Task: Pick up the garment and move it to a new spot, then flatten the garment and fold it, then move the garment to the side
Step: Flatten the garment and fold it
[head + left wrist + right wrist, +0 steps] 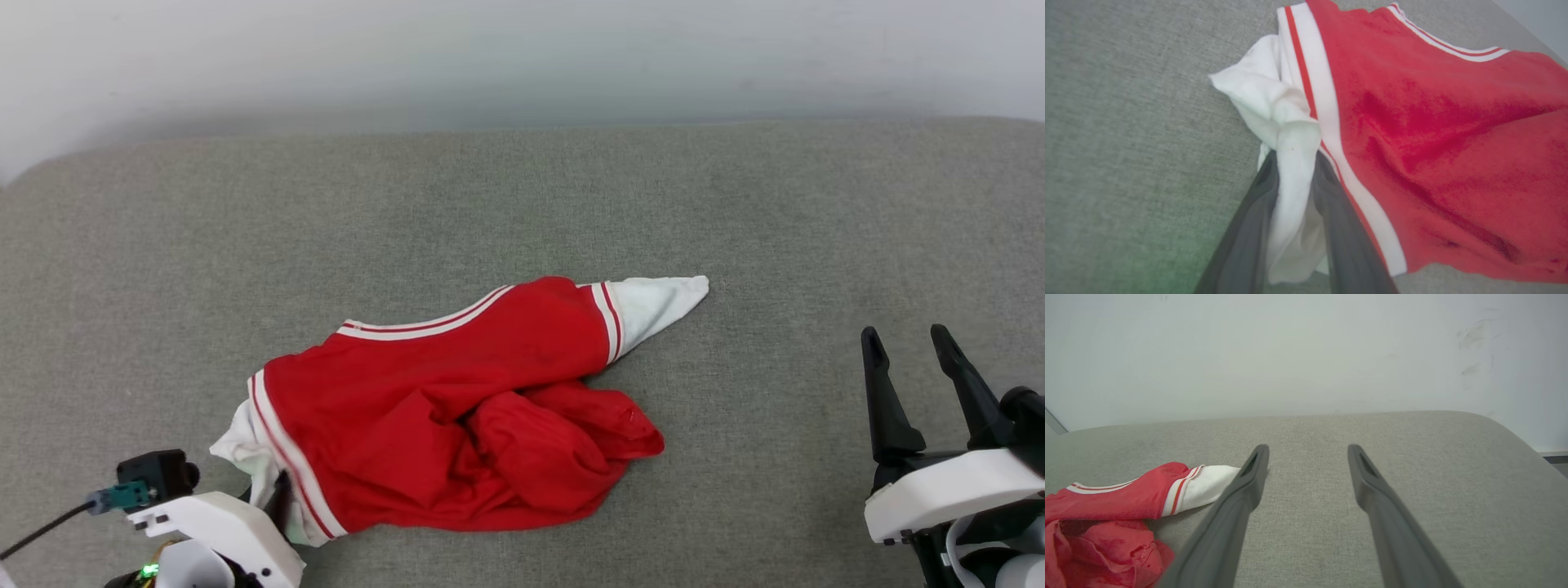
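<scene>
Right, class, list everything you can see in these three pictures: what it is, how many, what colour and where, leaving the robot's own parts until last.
garment: one, red with white sleeves and red-and-white striped trim, crumpled on the padded surface toward the robot's left.
padded surface: one, grey fabric, under the garment.
wall: one, pale, behind the surface.
teal plug: one, on a black cable, by the left wrist.
left pincer: one, dark fingers on a white body, lower left of the head view, closed on the garment's white sleeve.
right pincer: one, dark fingers on a white body, lower right, open and empty, apart from the garment.
</scene>
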Controlling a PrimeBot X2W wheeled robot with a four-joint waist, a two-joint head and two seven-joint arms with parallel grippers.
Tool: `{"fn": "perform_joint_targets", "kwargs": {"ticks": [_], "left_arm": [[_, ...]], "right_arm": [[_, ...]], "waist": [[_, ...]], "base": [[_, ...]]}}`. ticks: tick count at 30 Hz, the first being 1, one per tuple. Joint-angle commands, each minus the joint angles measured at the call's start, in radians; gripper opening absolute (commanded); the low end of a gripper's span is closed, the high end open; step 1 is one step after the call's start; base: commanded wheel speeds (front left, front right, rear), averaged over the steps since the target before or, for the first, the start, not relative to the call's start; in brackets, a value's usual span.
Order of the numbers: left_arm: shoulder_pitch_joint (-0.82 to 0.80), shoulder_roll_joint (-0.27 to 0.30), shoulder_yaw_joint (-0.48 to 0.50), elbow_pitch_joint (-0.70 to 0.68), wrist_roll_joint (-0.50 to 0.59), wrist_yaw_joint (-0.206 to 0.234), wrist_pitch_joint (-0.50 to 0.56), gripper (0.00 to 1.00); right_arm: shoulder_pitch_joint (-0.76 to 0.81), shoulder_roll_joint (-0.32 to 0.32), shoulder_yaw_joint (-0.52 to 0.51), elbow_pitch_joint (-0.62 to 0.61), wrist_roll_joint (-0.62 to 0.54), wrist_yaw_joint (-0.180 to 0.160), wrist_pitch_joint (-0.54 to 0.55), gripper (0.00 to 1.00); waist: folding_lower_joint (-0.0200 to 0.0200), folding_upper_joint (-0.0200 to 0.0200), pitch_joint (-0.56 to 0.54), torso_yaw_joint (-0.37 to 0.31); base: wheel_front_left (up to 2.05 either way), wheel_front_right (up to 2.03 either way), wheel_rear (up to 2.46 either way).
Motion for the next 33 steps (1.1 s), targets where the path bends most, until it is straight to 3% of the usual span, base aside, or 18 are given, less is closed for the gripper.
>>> {"fn": "perform_joint_targets", "kwargs": {"ticks": [1, 17, 24, 33], "left_arm": [[0.010, -0.013, -0.014, 0.018, 0.015, 0.004, -0.014, 1.00], [-0.013, -0.015, -0.083, -0.214, 0.276, 0.079, -0.341, 1.00], [0.047, -0.030, -0.141, -0.304, 0.356, 0.130, -0.369, 1.00], [0.035, -0.045, -0.170, -0.378, 0.385, 0.153, -0.371, 1.00]], "right_arm": [[-0.003, 0.002, -0.003, -0.005, 0.001, -0.001, 0.004, 1.00], [0.066, 0.002, -0.002, -0.023, -0.009, -0.001, 0.047, 1.00], [0.092, 0.002, -0.018, -0.021, -0.004, -0.001, 0.071, 1.00], [0.018, -0.012, -0.062, 0.070, 0.093, -0.001, 0.168, 1.00]], "waist": [[0.0000, -0.0001, -0.010, 0.002], [0.0000, -0.0001, -0.137, -0.009], [0.0000, -0.0001, -0.165, -0.006], [0.0000, -0.0001, -0.115, 0.045]], "base": [[0.00, 0.00, 0.00], [0.00, 0.00, 0.00], [0.00, 0.00, 0.00], [0.00, 0.00, 0.00]]}}
